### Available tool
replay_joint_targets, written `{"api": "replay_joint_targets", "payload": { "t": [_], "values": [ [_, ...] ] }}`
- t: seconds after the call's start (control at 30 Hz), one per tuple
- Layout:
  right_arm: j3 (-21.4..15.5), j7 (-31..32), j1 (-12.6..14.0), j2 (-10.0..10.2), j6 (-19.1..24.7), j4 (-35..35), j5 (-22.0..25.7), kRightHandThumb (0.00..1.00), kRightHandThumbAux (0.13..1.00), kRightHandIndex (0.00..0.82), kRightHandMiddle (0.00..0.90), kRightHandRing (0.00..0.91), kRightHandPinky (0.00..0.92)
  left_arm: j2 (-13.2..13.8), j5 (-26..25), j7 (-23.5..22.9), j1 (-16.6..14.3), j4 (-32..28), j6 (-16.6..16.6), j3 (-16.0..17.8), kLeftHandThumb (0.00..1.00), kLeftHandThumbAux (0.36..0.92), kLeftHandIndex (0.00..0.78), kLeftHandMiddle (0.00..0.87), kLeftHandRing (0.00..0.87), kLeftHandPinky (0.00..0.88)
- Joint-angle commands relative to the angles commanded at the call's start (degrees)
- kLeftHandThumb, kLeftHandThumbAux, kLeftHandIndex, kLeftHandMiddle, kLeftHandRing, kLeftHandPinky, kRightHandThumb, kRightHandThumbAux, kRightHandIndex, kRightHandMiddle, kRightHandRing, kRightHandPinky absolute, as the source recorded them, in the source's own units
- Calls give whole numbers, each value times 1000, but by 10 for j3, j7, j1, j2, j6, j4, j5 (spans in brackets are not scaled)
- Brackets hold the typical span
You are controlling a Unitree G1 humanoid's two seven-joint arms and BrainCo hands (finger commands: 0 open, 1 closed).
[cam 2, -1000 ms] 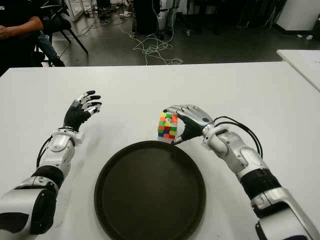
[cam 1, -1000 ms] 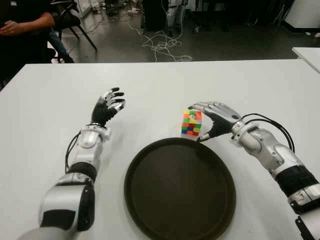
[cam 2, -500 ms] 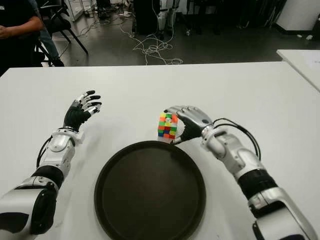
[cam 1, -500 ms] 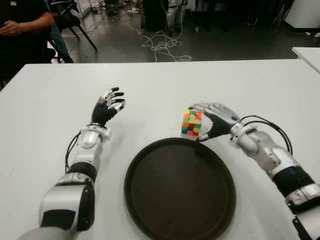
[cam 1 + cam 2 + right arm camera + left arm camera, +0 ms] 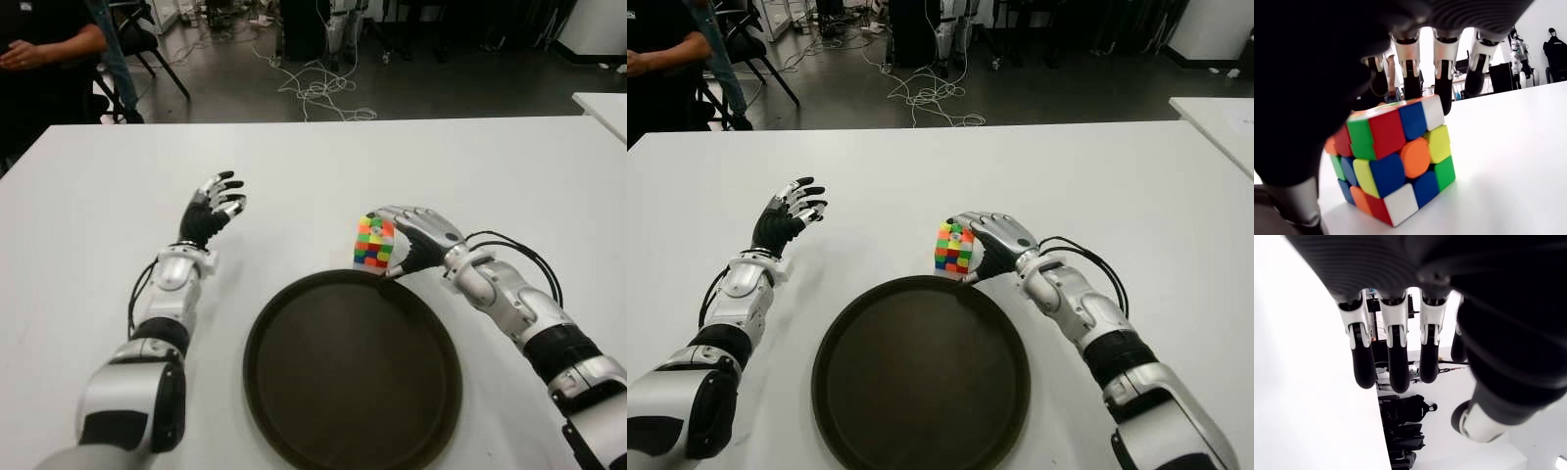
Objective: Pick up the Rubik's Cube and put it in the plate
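Multicoloured Rubik's Cube (image 5: 374, 242) within right hand (image 5: 419, 238) fingers (image 5: 1443, 73)

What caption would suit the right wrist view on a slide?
Right hand closing around the tilted Rubik's Cube on the white table, fingers behind its far side.

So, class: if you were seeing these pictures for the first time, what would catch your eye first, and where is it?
The bright Rubik's Cube stands out first, tilted at the far rim of the big dark plate with the right hand cupped against it. Its fingers reach behind the cube's far side. The left hand shows open, to the left of the plate, holding nothing.
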Motion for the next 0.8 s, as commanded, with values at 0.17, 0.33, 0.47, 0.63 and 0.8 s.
{"api": "replay_joint_targets", "payload": {
  "t": [0.17, 0.33, 0.47, 0.63, 0.8],
  "values": [
    [5, -2, -3, -1, 2, -2, -5, 0, 733, 149, 187, 183, 158, 1, 1, 2, 0, 0, 2, -1, 104, 790, 191, 255, 273, 319],
    [10, 0, -7, 1, 7, -4, -4, 0, 730, 143, 178, 175, 145, 1, 2, 3, 0, 0, 4, -2, 109, 784, 191, 254, 274, 319],
    [12, 5, -10, 4, 10, -5, -3, 0, 733, 146, 180, 176, 151, -1, 0, 2, 0, -1, 3, 0, 112, 778, 190, 255, 276, 319],
    [15, 7, -12, 4, 11, -4, -3, 0, 738, 152, 184, 179, 155, -1, 2, 4, 1, -1, 0, -1, 108, 781, 187, 256, 272, 312],
    [19, 7, -18, 6, 12, 0, -5, 0, 754, 150, 183, 178, 150, 0, 3, 6, 1, -1, -2, -2, 108, 781, 190, 254, 272, 318]
  ]
}}
